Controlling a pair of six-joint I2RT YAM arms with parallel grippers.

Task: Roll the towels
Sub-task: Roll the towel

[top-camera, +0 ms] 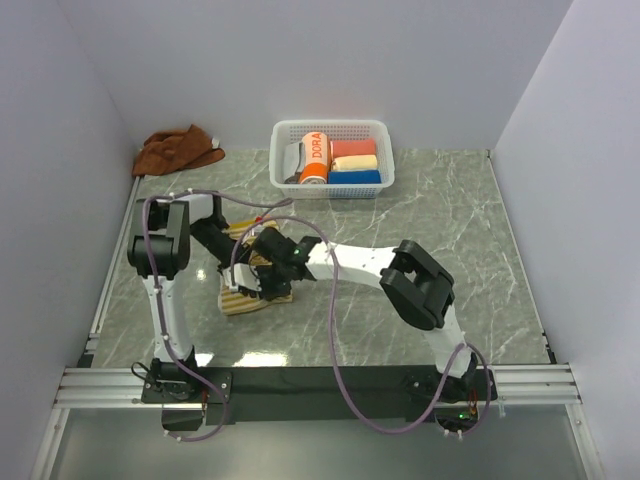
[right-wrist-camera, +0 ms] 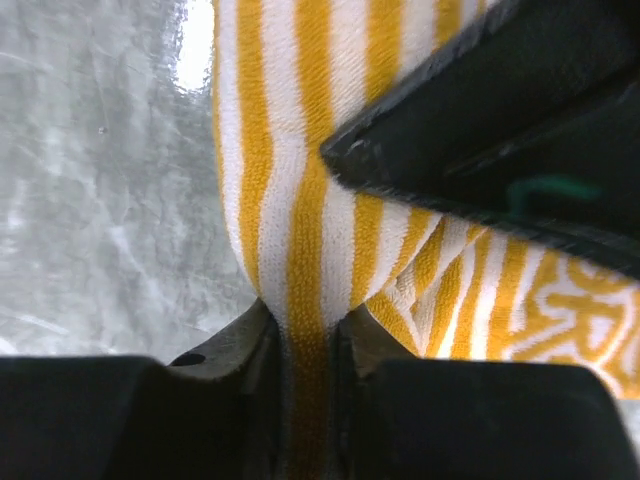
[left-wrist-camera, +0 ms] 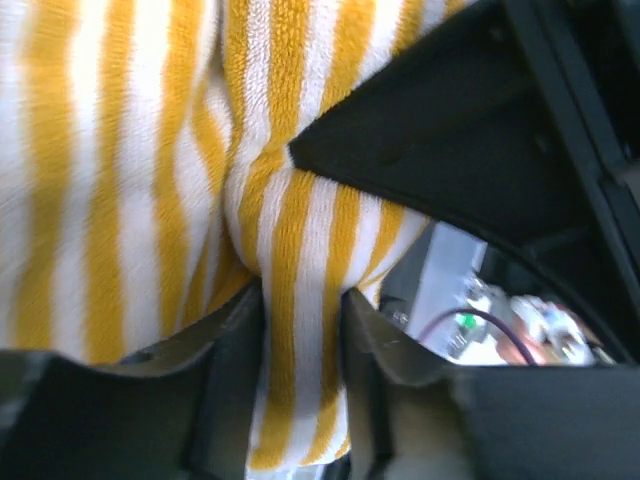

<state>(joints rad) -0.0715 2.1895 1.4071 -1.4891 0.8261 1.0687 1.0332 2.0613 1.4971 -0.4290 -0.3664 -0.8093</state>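
Note:
The cream-yellow striped towel (top-camera: 247,299) lies bunched on the table's left middle, mostly under both grippers. My left gripper (top-camera: 247,255) is partly open around a fold of it; the fold fills the left wrist view (left-wrist-camera: 300,330). My right gripper (top-camera: 262,272) is shut on another fold of the striped towel (right-wrist-camera: 305,300), close beside the left one. The towel's lettering shows at the right of the right wrist view. The rust-brown towel (top-camera: 178,150) lies crumpled at the far left corner, away from both grippers.
A white basket (top-camera: 377,130) at the back centre holds the orange "DORA" roll (top-camera: 314,158) and small red, yellow and blue rolls. White walls close in the left, back and right sides. The marble tabletop (top-camera: 450,220) extends to the right.

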